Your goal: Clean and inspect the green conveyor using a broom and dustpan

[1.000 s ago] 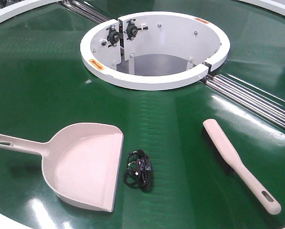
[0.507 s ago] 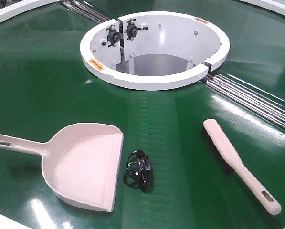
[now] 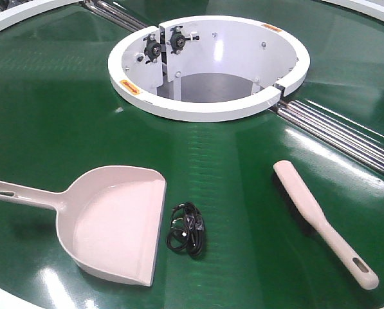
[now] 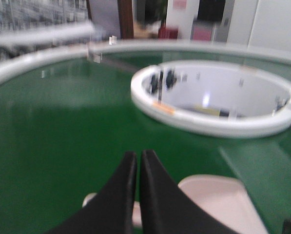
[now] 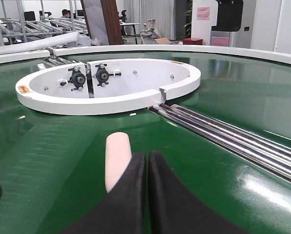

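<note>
Small black tangle [image 3: 186, 230], perhaps coiled cable, lying flat.

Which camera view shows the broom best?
Exterior front-facing: the whole broom lies on the green conveyor, handle slot included. The right wrist view shows only its rounded end beyond the right pincer; the left wrist view shows none.

Left gripper [image 4: 137, 155]: black, jaws pressed together along their full visible length
Left fingers [image 4: 117, 200]: two tapered dark pads, tips meeting at a thin seam, pointing forward; view blurred
Right gripper [image 5: 147, 155]: black, jaws pressed together
Right fingers [image 5: 172, 200]: two tapered dark pads, tips touching, a narrow line between them, pointing forward; view sharp
Arms and wrists: hidden behind the fingers in both wrist views
</note>
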Robot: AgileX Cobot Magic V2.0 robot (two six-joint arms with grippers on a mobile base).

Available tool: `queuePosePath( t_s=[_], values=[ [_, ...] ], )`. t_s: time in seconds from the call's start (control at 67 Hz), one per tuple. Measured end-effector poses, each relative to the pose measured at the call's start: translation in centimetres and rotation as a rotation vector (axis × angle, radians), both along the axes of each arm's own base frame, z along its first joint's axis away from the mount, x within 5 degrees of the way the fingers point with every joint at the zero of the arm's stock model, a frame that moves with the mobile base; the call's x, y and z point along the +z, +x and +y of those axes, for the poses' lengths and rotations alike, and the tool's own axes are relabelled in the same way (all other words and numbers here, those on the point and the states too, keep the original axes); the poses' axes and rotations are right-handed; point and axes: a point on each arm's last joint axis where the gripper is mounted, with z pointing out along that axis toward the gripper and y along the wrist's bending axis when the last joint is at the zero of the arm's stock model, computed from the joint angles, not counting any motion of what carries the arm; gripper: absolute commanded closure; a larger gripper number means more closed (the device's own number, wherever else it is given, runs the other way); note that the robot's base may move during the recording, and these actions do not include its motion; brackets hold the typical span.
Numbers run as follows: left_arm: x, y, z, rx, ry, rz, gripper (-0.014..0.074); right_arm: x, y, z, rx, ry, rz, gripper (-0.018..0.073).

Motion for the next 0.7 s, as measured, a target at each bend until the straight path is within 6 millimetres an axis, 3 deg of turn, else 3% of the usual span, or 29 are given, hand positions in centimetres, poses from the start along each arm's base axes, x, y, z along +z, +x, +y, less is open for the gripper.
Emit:
queuePosePath(
  t_s=[0.149, 0.433, 0.552, 0.701],
  values=[
    [-1.1, 1.6, -0.1, 0.004, 0.013, 0.14, 0.0604, 0.0, 0.0, 0.0, 0.0, 0.0, 0.0, 0.0569],
    [-1.8, 2.8, -0.2, 0.003, 0.019, 0.199, 0.0552, 0.0, 0.0, 0.0, 0.0, 0.0, 0.0, 0.0569],
    [-1.7, 2.9, -0.3, 0.002, 0.018, 0.186, 0.044, 0.0, 0.0, 0.0, 0.0, 0.0, 0.0, 0.0569],
    [-1.7, 2.9, -0.3, 0.002, 0.017, 0.185, 0.0195, 0.0, 0.0, 0.0, 0.0, 0.0, 0.0, 0.0569]
  ],
)
